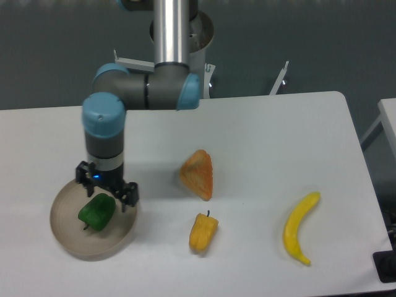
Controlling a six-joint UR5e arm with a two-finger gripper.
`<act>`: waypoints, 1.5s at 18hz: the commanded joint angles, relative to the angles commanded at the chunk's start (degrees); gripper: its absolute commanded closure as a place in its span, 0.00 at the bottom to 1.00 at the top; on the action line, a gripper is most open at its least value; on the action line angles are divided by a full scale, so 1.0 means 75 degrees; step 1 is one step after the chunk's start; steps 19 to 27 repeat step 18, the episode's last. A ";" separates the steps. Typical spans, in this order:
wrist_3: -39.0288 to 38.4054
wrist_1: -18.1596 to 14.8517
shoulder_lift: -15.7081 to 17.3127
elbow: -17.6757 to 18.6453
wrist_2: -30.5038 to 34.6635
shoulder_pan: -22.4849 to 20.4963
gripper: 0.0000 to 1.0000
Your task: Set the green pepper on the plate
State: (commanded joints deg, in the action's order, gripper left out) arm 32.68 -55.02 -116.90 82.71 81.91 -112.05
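The green pepper (96, 212) lies on the round beige plate (70, 238) at the table's left front, resting free with its stem toward the front. My gripper (106, 189) hangs just above and behind the pepper, slightly to its right. Its two black fingers (129, 194) are spread apart with nothing between them, so it is open.
An orange-brown triangular food piece (198, 174) sits mid-table. In front of it lies a yellow-orange pepper (202, 232). A banana (300, 228) lies at the right front. The arm's base column (171, 37) rises behind the table's back edge.
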 joint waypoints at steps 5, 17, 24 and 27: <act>0.1219 0.0000 0.0294 0.0070 0.0012 -0.0926 0.00; 0.5064 -0.0141 0.0072 -0.0211 0.1112 -0.2592 0.00; 0.5170 -0.0118 0.0071 -0.0211 0.1253 -0.2603 0.00; 0.5170 -0.0118 0.0071 -0.0211 0.1253 -0.2603 0.00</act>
